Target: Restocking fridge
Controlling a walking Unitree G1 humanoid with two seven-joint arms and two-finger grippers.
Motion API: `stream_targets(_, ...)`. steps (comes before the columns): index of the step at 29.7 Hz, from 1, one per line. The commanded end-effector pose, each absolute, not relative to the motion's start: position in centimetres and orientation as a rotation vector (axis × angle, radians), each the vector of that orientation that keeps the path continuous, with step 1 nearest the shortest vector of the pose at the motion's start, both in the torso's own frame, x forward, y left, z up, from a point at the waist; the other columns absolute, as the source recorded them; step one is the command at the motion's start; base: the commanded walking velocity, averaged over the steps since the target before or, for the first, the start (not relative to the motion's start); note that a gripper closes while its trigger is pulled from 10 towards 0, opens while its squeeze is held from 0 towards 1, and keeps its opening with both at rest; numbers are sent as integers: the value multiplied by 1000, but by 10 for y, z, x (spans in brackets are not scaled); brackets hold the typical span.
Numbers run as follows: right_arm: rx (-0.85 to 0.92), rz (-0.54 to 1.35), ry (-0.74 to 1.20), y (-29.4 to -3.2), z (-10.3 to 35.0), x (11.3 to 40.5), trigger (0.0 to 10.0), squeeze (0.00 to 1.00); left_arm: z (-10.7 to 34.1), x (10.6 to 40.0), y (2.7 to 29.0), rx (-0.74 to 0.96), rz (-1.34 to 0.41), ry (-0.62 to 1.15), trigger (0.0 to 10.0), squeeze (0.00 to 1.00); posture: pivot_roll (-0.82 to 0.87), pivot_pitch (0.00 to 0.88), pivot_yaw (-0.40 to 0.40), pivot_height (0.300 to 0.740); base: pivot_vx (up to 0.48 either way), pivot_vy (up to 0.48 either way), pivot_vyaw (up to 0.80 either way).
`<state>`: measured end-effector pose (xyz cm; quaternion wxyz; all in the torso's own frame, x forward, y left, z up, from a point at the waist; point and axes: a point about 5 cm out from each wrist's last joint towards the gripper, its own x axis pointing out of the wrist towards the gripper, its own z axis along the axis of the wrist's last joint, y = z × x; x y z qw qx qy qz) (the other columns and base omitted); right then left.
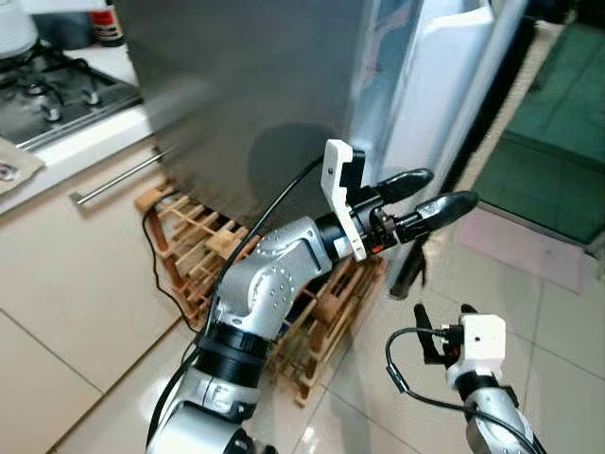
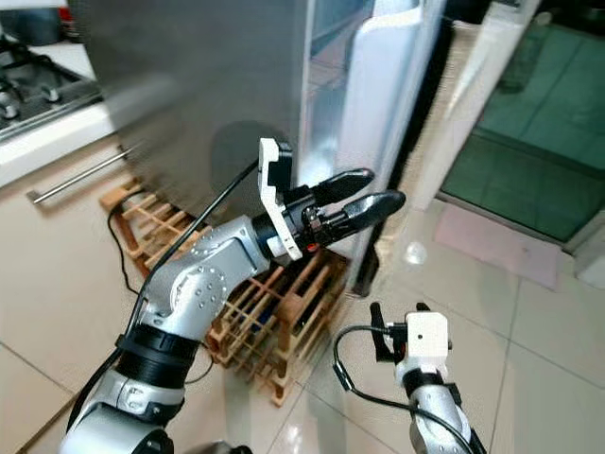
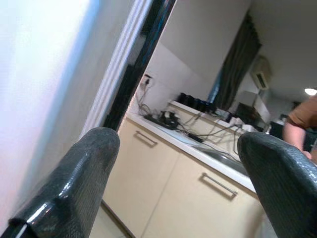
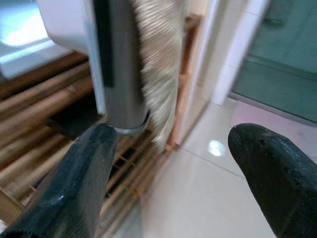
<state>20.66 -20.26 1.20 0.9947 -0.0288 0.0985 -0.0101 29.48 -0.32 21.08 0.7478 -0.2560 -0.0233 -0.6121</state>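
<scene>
Risk at this moment sat mostly around the door, so read it from your left across. Farthest left was the stove [image 1: 52, 95] on the counter, with cream cabinets below and a wooden rack [image 1: 203, 251] on the floor trailing a black cable; you could have snagged that cable or knocked the rack if you stepped closer. Next came the fridge [image 1: 246, 85], its grey side toward you and its door [image 2: 378, 113] standing ajar. Your left gripper [image 1: 425, 196] was raised beside the door's edge, fingers parted wide with nothing between them; I judged that pushing forward at that angle could have glanced off the edge or swung the door shut instead of wider. Your right gripper [image 2: 393, 325] hung low over the tiled floor, also spread open and empty, so you had no stock in hand. No brand or legible writing was visible anywhere.
</scene>
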Motion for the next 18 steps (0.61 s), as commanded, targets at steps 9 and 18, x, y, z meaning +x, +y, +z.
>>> stream_targets(9, -74, 3, 116, -203, 20, 218, 10000, 0, 196, 327, 82, -361, -861, -80, 10000, 0, 13, 0, 2, 740, 0, 0, 0)
stream_targets(18, -40, 142, -6, -175, 50, 244, 10000, 0, 152, 315, 151, -272, -258, -82, 10000, 0, 37, 0, 4, 740, 0, 0, 0)
